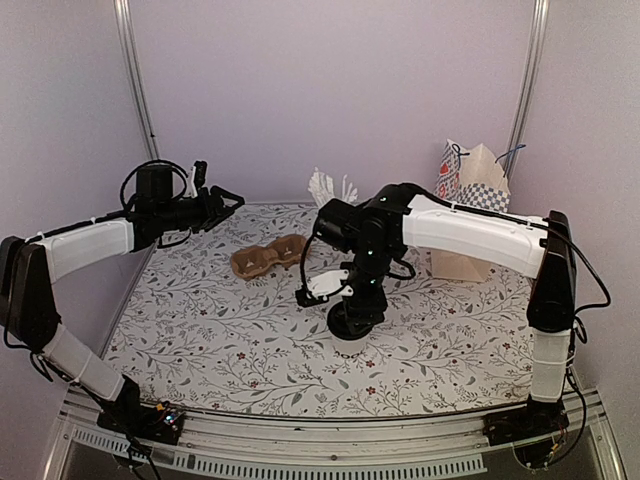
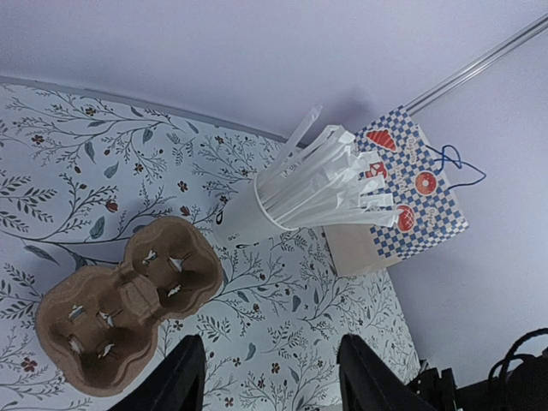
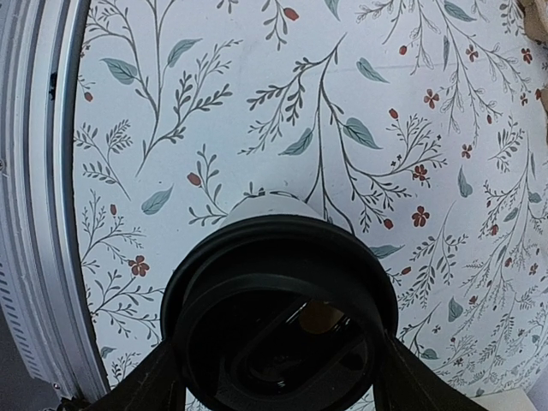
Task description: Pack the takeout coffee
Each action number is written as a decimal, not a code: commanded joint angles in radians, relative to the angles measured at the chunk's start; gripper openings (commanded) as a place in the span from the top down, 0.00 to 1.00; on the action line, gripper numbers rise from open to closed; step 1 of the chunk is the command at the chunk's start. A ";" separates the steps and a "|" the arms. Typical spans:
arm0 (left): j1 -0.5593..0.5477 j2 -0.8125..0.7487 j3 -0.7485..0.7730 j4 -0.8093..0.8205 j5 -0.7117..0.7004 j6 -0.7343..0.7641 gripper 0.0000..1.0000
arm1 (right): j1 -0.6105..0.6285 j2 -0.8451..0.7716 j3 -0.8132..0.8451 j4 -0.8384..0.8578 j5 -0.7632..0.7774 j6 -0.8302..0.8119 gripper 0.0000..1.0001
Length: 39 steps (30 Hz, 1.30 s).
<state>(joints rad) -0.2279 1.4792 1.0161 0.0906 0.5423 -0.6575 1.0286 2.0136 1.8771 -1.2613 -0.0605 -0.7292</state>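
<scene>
Where the flower-printed table [image 1: 200, 340] runs toward its near edge, a little right of the middle, the takeout coffee [image 1: 348, 335] stands upright: a small white paper cup under a round black plastic lid. The right gripper [image 3: 278, 349] points straight down onto it. In the right wrist view its two black fingers [image 3: 150, 381] sit against opposite sides of the lid rim, so it looks clasped around the cup's top while the base seems to rest on the table. Cup and gripper share one vertical axis.

Farther in and to the left lies the cup carrier [image 1: 268, 257], a brown moulded-pulp peanut shape with two empty wells, its long axis running roughly left to right. The carrier sits well apart from the cup, toward the far left. The right gripper should next open and let go of the lid, leaving the cup standing on the table.

The left gripper [image 2: 270, 381] hangs above the table's left side, jaws apart with nothing between them, looking down on the carrier.

Toward the far edge stands a straw cup [image 2: 244, 218], white paper crammed with white wrapped straws. At the far right corner is a blue-and-white chequered paper bag [image 1: 478, 190].
</scene>
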 commanded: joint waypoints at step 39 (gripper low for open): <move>-0.319 -0.104 0.030 -0.158 -0.116 0.153 0.43 | -0.102 -0.216 -0.070 0.093 -0.141 0.015 0.12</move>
<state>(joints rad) -0.4343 1.4250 1.0935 -0.0299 0.4789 -0.5159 0.9878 1.8858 1.8359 -1.2030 -0.1246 -0.7372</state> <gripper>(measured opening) 0.569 0.879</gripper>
